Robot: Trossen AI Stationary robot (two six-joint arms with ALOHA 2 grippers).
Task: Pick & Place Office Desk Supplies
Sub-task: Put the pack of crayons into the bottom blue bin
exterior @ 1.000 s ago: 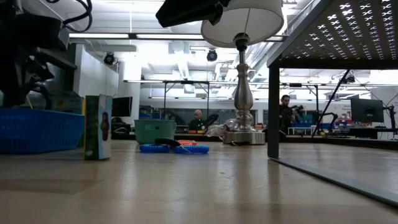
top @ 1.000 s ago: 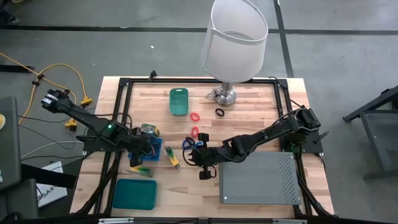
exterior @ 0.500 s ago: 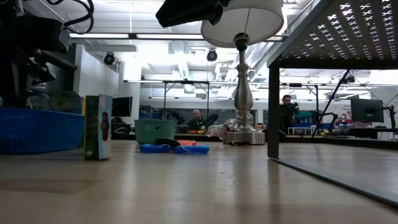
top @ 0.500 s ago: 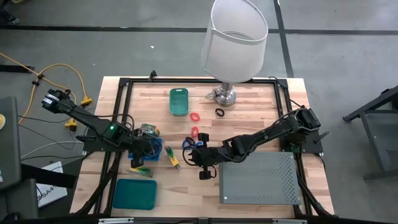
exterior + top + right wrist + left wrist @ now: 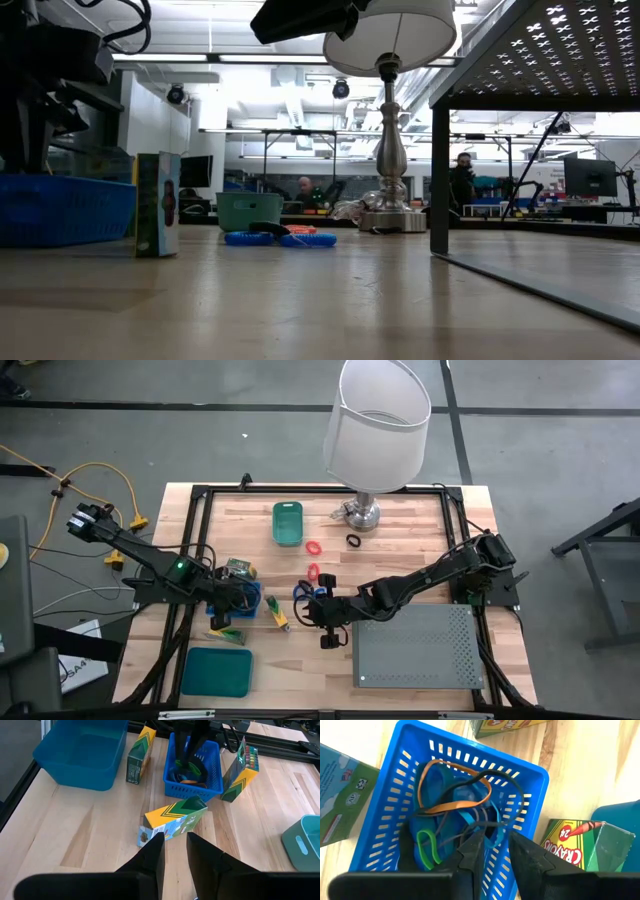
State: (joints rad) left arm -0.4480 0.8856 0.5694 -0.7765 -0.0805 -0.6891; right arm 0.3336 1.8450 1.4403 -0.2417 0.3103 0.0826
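Nothing shifted on the table since before. Left gripper [image 5: 492, 845] slightly parted, empty, over blue basket [image 5: 530, 775]; bands [image 5: 455, 795] at twelve o'clock. Right gripper [image 5: 175, 851] slightly parted, empty; crayon box [image 5: 172, 822] at twelve, nearer.

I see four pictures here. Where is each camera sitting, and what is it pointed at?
High view: above the table, looking straight down; both arms show, left hand over the blue basket.
Low view: at tabletop height, looking level toward the lamp; both hands partly show.
Left wrist view: on the left arm, looking into the basket of rubber bands; its fingers stand slightly apart.
Right wrist view: on the right arm, facing a crayon box; right hand.
All views share the basket.
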